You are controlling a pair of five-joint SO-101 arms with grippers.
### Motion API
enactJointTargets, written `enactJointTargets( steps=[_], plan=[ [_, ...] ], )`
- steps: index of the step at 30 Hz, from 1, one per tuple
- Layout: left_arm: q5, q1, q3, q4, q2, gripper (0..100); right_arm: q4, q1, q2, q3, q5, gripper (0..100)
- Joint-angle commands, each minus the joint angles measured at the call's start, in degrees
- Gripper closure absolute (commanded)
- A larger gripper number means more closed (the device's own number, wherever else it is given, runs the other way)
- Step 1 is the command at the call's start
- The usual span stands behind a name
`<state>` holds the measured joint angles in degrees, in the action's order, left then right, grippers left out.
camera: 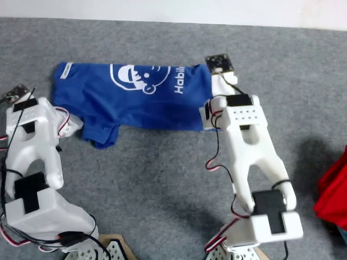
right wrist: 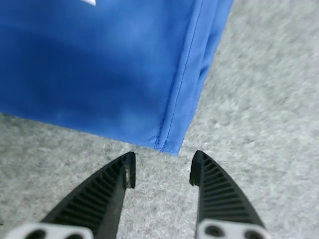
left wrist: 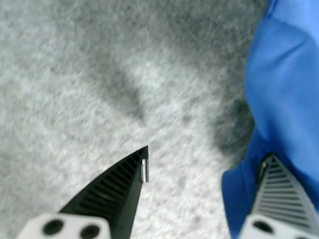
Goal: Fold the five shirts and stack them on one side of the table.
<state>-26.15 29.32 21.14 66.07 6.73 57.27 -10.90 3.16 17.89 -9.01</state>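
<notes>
Blue shirt [camera: 135, 103] | long axis left-right | collar left, hem right

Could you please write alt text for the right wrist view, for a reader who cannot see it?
The right tool, jaws open, is poised just short of a hemmed corner of the blue shirt, which lies on the grey table surface.

Lying across the far half of the table [camera: 162, 179], a shirt [camera: 135, 97]; flanking it, left claw [left wrist: 207, 154] at its sleeve edge, right claw [right wrist: 163, 155] just before its right near corner; another cloth [camera: 332, 189] at the table's right edge.
</notes>
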Motion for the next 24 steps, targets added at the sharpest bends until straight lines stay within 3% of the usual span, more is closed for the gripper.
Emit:
enactJointTargets(
  steps=[1, 10, 15, 24],
  plan=[
    [0.3, -0.2, 2.9, -0.7, -3.0, 65, 0.1, -0.6, 7.3, 1.6, -0.7, 81.6],
    [0.3, 6.4, 8.9, -7.7, -2.9, 65, -4.7, -0.5, 14.4, 9.3, -0.7, 81.7],
    [0.3, 12.1, 5.8, -7.2, -4.2, 65, -6.9, -0.8, 14.5, 11.1, -0.6, 81.7],
    [0.2, 11.6, 9.3, -3.0, -20.0, 65, -7.3, -1.8, 14.4, 11.2, 2.1, 81.7]
  ],
)
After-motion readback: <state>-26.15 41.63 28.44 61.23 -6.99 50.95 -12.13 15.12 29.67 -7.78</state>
